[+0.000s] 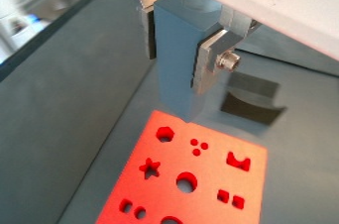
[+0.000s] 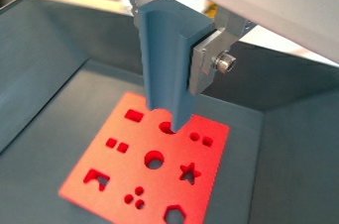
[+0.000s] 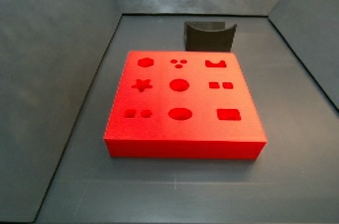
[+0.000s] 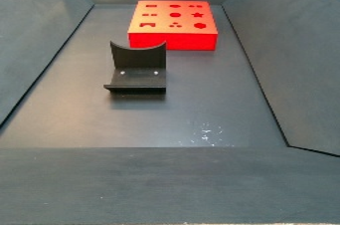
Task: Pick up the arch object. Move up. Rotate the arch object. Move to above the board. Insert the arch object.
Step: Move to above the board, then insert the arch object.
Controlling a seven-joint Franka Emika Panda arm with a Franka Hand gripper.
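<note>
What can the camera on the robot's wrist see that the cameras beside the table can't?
Only the wrist views show the gripper high above the floor, its fingers shut on the blue-grey arch object. Only a side view shows the whole fixture with its base plate, and no arm at all. Both share the red board with its cutouts.

No readable text, labels or numbers on any surface in view.

Gripper (image 2: 169,55) shows only in both wrist views, out of both side views. Silver fingers (image 1: 212,57) point down, jaws clamped on the arch (image 2: 165,64), held upright high above the board (image 2: 146,159).
</note>
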